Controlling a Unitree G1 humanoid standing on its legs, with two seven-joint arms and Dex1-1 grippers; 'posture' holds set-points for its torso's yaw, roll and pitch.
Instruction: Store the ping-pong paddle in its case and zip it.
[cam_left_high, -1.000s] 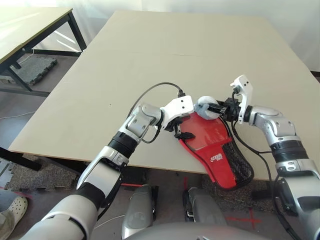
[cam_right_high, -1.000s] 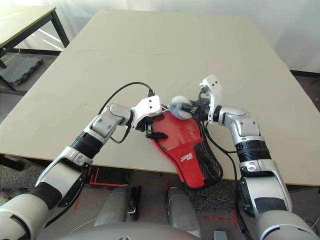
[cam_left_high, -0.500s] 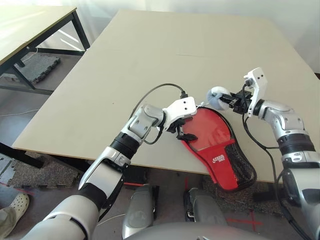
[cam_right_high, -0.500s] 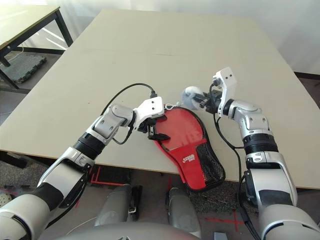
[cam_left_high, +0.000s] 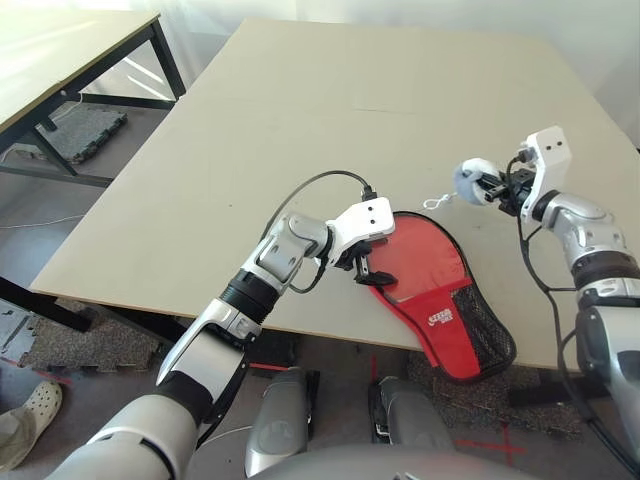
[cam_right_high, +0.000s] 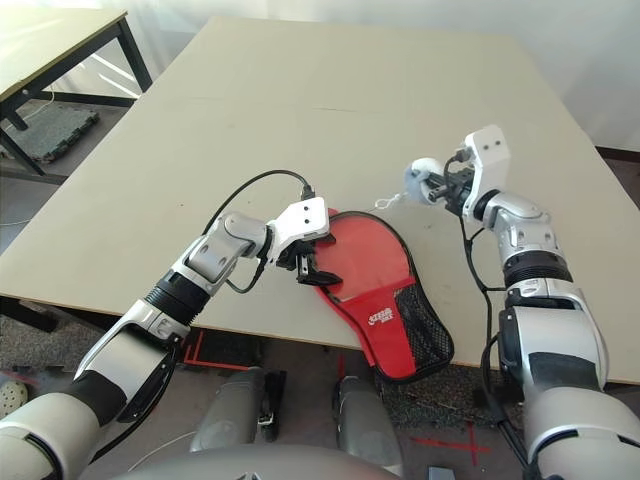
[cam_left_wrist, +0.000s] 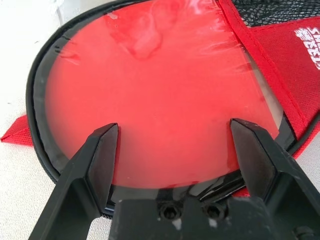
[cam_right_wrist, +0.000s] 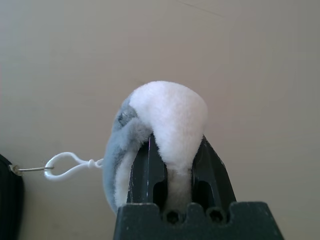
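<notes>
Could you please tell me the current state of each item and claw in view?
case: flat on the table, handle end past the near edge.
plush tag: pinched, cord drawn toward the case.
left claw: open over the case's round part.
right claw: shut on the plush tag.

Both head views look forward and down from above the beige flat surface (cam_left_high: 300, 110), sharing both arms and the red paddle-shaped fabric case (cam_left_high: 425, 275). Each wrist view looks closely along its gripper's fingers.
</notes>
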